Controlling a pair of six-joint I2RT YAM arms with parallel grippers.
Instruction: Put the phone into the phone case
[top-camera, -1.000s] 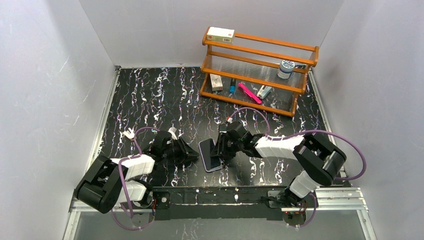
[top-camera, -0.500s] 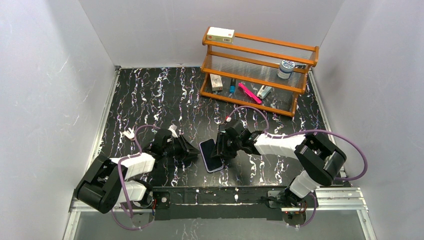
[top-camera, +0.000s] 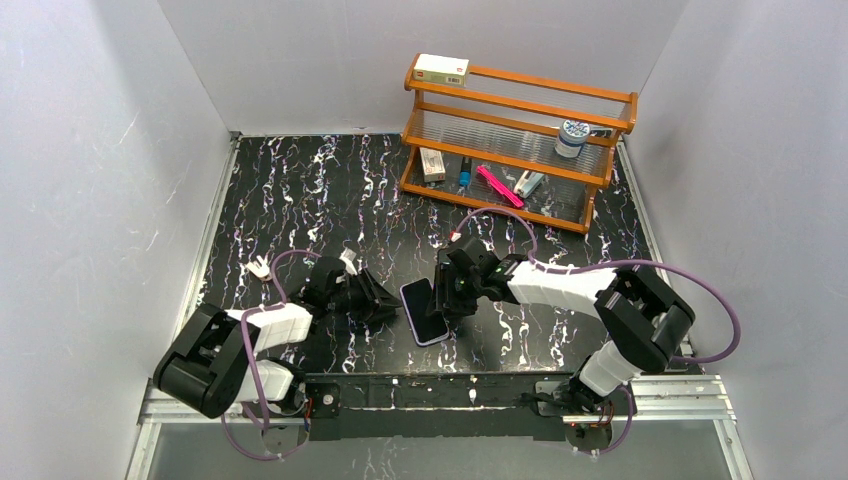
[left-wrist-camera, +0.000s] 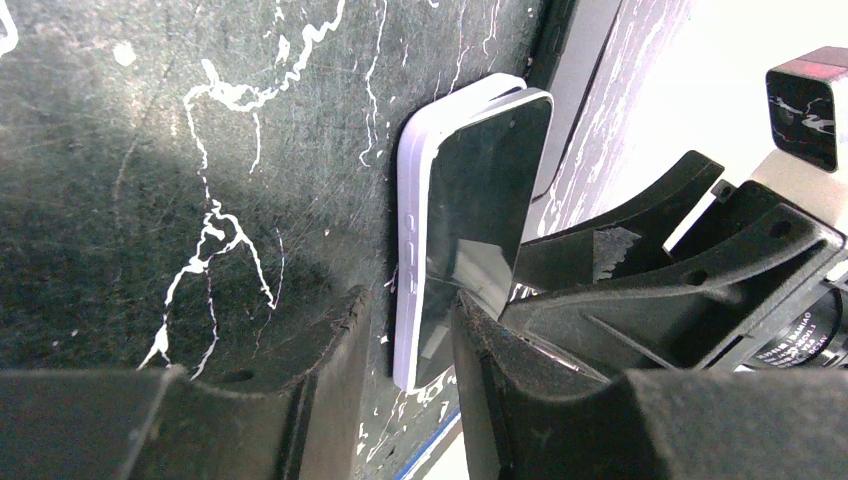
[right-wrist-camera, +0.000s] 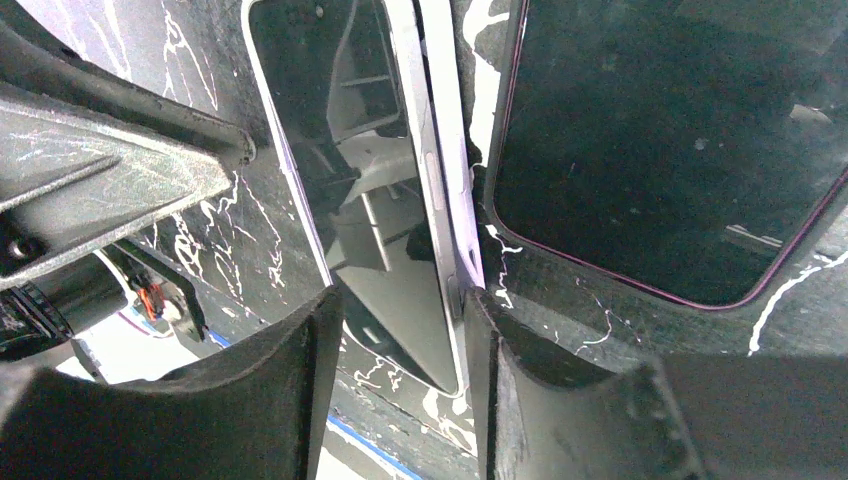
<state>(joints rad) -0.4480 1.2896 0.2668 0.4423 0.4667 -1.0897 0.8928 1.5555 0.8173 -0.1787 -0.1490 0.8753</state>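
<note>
White walls on three sides. Table is black with white streaks. Wooden rack stands upper right against the back wall. It has a box on the top shelf, a jar at the right of the middle one, and a pink thing plus a few bits on the bottom shelf, too small to name.

Right arm comes in from lower right and left arm from lower left. Both are low over the table, tips meeting just below frame centre.

There the phone lies glass up in the case, on the table. The lavender rim shows along its long sides. In the right wrist view the phone's grey edge shows beside the rim on one side, so I can't tell whether it is fully seated.

Right gripper: fingers are part open at the near end of the cased phone, not clamped on the case. Left gripper: fingers are either side of the near end, close in. Shadow hides the contact on the left of that frame, so I can't tell if it pinches.

Second phone, black glass with a dark red edge, lies just beside the case at upper right of the right wrist view. The frame cuts it off, and it can't be made out from above.

Small white plug lies on the table at centre left.
</note>
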